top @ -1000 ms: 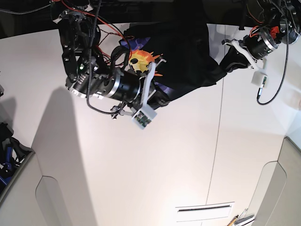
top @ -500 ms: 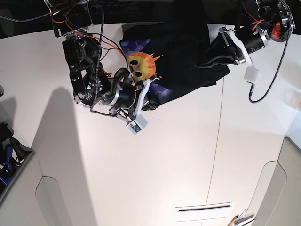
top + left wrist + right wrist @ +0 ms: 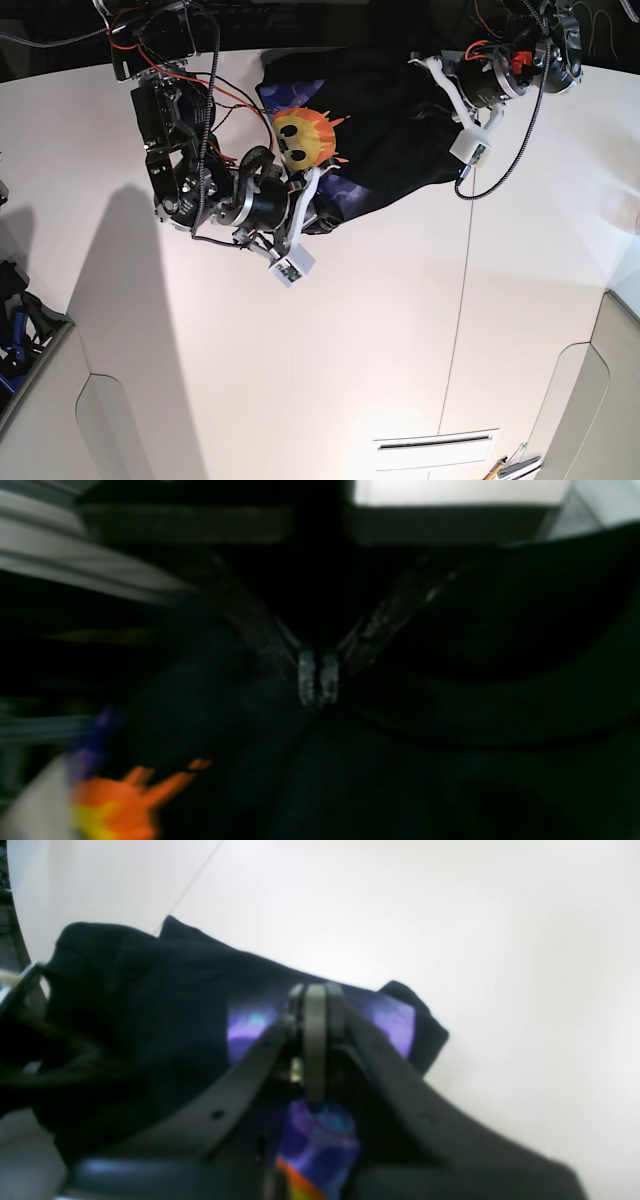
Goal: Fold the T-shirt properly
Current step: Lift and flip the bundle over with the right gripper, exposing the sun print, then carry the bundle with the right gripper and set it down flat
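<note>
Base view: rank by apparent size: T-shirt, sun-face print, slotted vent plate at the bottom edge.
1. T-shirt, bunched black cloth, clearly largest.
2. Vent plate, long and thin.
3. Sun-face print.
Plate and print look close in area; that order is unsure.

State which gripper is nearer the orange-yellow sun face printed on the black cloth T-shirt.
Right. The right gripper grips the black cloth T-shirt just below the sun face; the left gripper grips it at the far side.

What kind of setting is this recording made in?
Probably a robotics lab workbench: a broad plain white tabletop, two cable-strung robot arms with wrist cameras working over it, and a single black cloth T-shirt with an orange-yellow sun-face print as the workpiece.
</note>
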Robot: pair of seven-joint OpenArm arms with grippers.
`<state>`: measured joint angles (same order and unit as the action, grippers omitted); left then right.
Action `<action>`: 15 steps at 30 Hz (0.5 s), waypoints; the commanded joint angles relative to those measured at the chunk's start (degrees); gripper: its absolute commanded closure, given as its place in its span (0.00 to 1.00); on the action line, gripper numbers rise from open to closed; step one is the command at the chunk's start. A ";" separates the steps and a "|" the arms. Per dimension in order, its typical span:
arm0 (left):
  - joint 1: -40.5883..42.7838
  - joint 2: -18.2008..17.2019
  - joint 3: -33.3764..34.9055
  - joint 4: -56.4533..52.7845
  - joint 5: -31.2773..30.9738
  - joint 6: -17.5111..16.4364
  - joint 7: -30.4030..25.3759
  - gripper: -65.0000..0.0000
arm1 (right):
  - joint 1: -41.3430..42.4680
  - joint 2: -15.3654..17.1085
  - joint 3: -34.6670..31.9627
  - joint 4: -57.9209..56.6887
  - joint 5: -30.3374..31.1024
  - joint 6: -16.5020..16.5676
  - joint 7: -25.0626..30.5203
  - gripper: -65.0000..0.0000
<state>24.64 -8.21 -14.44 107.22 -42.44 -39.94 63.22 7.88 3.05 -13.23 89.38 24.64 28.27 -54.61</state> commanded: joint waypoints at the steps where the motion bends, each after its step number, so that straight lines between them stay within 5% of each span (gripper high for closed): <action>1: -1.11 -0.37 -0.20 0.35 2.10 0.87 -2.47 1.00 | 0.81 0.04 0.17 1.14 1.05 0.24 -0.02 1.00; 6: -6.25 -0.70 -0.20 -1.84 9.97 5.29 -8.17 1.00 | 0.13 0.11 0.15 1.14 1.88 0.22 -2.25 1.00; 15: -15.10 -0.70 -0.15 -5.92 8.20 5.84 -10.82 1.00 | -6.84 -0.07 0.15 1.99 8.87 1.84 -3.98 1.00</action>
<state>10.07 -8.58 -14.48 100.40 -33.01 -33.98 53.56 0.34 3.16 -13.13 90.24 32.34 29.39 -59.00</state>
